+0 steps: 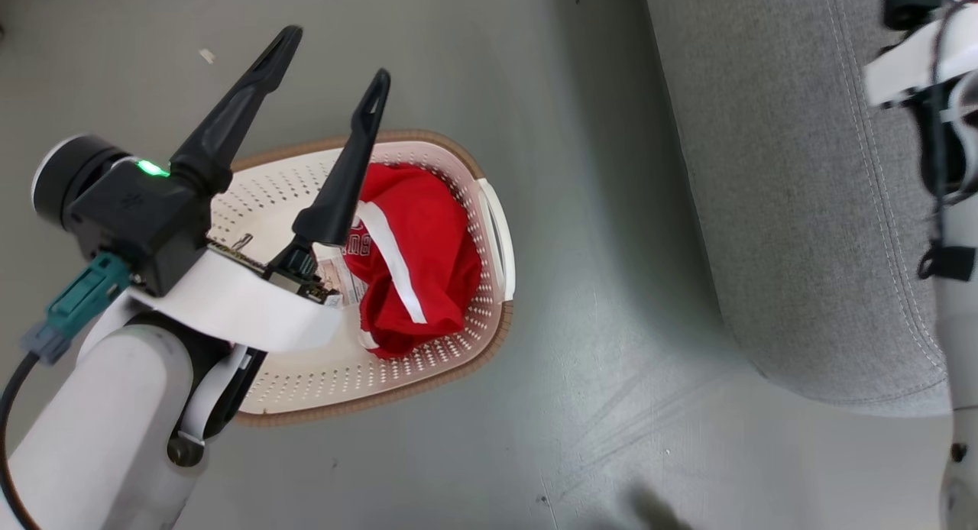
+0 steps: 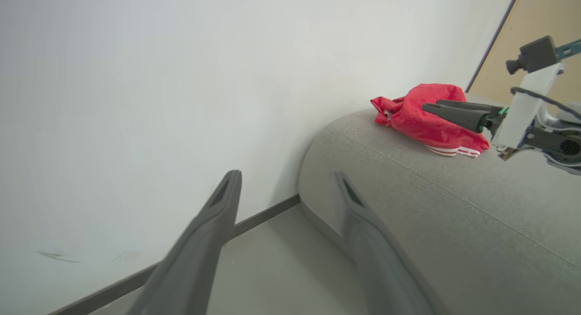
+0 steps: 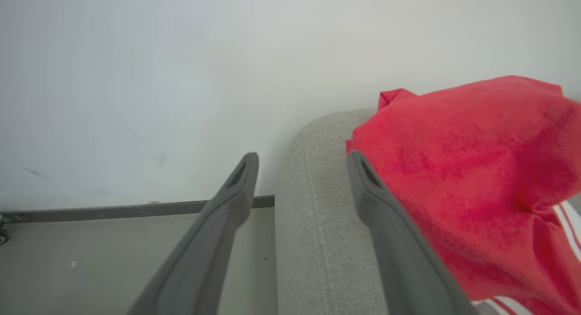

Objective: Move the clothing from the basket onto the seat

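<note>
A red garment of the clothing (image 1: 416, 255), with a white stripe and white lettering, lies bunched in the cream basket (image 1: 344, 377) on the floor. My left gripper (image 1: 333, 60) hangs above the basket's left half, open and empty; its fingers (image 2: 227, 201) point past the seat's end toward the wall. A second red garment (image 2: 422, 120) with striped trim lies on the grey seat (image 2: 431, 215). My right gripper (image 3: 302, 159) is open and empty at the seat's edge, with that garment (image 3: 476, 169) just right of its right finger. From the left wrist, the right gripper (image 2: 435, 108) shows in front of the garment.
The basket stands on grey floor (image 1: 596, 324), left of the seat (image 1: 764, 171). A label sticker (image 1: 340, 282) lies on the basket floor beside the garment. My right arm (image 1: 917, 64) reaches over the seat's far side. A white wall (image 2: 136, 101) with a dark skirting stands behind.
</note>
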